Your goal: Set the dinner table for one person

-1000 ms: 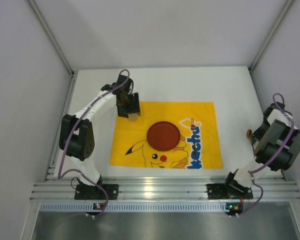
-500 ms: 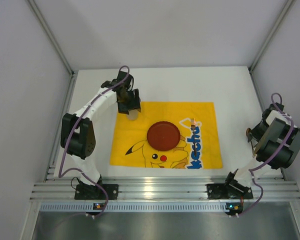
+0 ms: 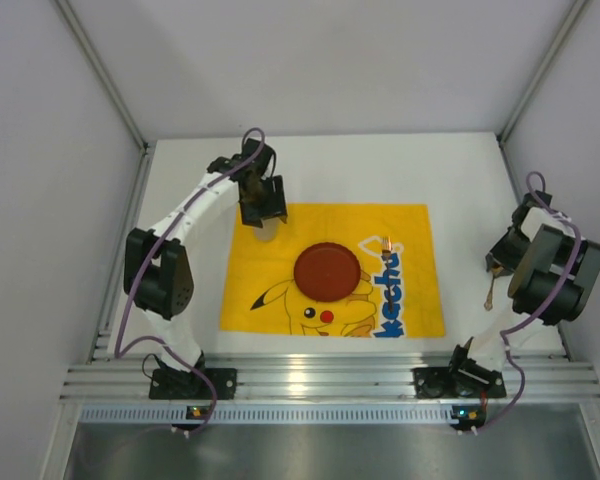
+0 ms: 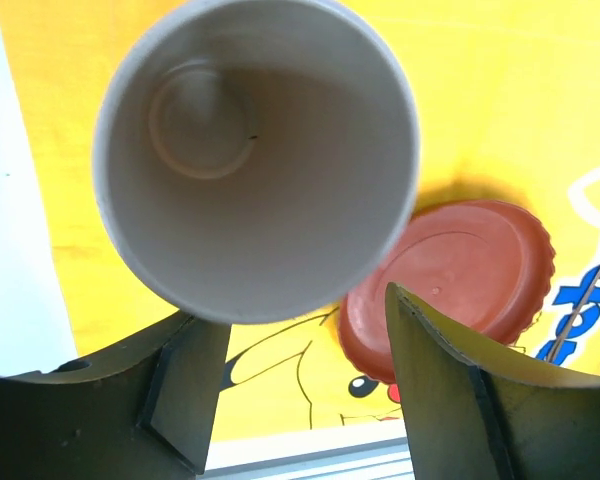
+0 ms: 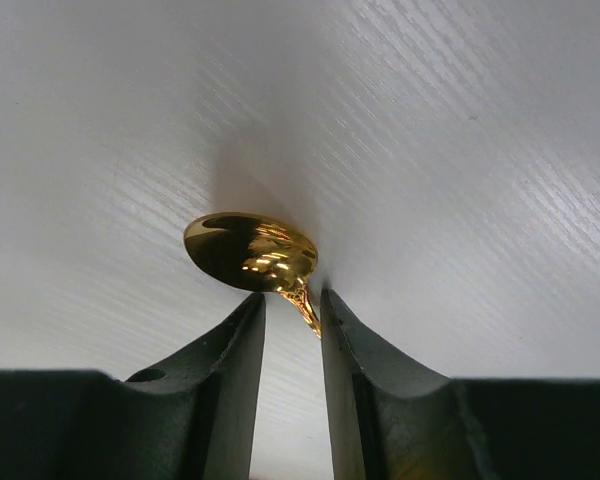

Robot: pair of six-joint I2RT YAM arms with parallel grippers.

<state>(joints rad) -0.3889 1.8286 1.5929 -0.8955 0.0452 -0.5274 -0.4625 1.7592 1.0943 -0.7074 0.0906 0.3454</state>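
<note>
My left gripper (image 3: 263, 212) is shut on a white paper cup (image 4: 255, 150), held open end up over the far left corner of the yellow Pikachu cloth (image 3: 412, 222). A red plate (image 3: 327, 271) lies at the cloth's middle and shows past the cup in the left wrist view (image 4: 460, 270). A small gold utensil (image 3: 387, 243) lies on the cloth right of the plate. My right gripper (image 3: 494, 268) is closing on the neck of a gold spoon (image 5: 250, 250) low over the white dinner table (image 3: 380, 170) at its right side; the handle (image 3: 490, 291) hangs toward me.
Grey enclosure walls stand on three sides, with metal posts at the far corners. A metal rail (image 3: 320, 380) runs along the near edge by both arm bases. The cloth's near edge lies close to that rail.
My left gripper has moved slightly away from me with the cup. My right arm has swung inward to the left with the spoon, whose handle now shows below the gripper.
</note>
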